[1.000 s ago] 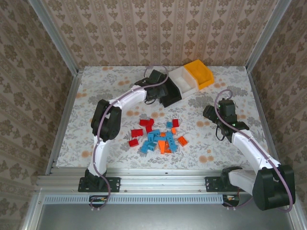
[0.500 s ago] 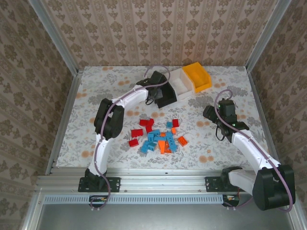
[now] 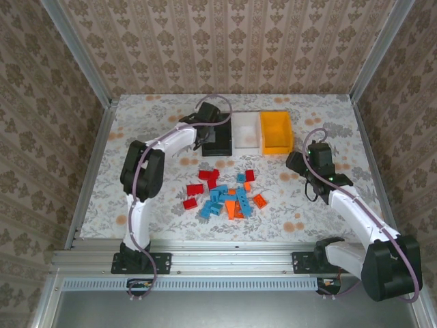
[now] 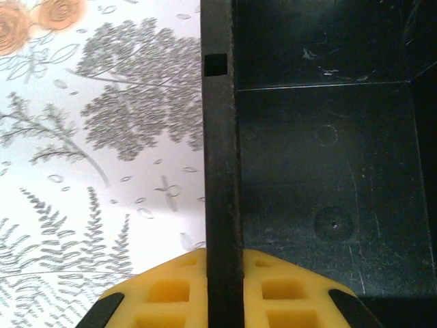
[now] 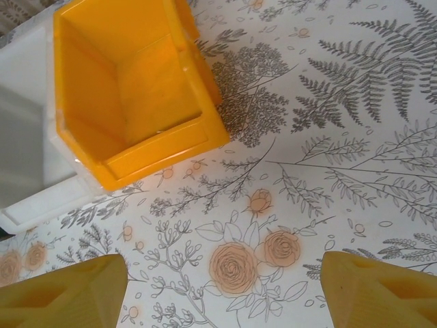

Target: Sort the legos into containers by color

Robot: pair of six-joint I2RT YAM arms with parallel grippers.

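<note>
While the left pincer clamps them, the containers lie left-to-right.

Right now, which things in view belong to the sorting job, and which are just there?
Job: red, blue and orange legos; black bin, gripped by left gripper; white bin; orange bin.
Not job: flowered table cover; wallpapered walls; metal rail.

- Bins: three, joined in a row: one black bin, one white bin, one orange bin.
- Red bricks: about six, loose on the table.
- Blue bricks: about nine; some overlap, so the count is rough.
- Orange bricks: about five.
- Robot arms: two.
</note>
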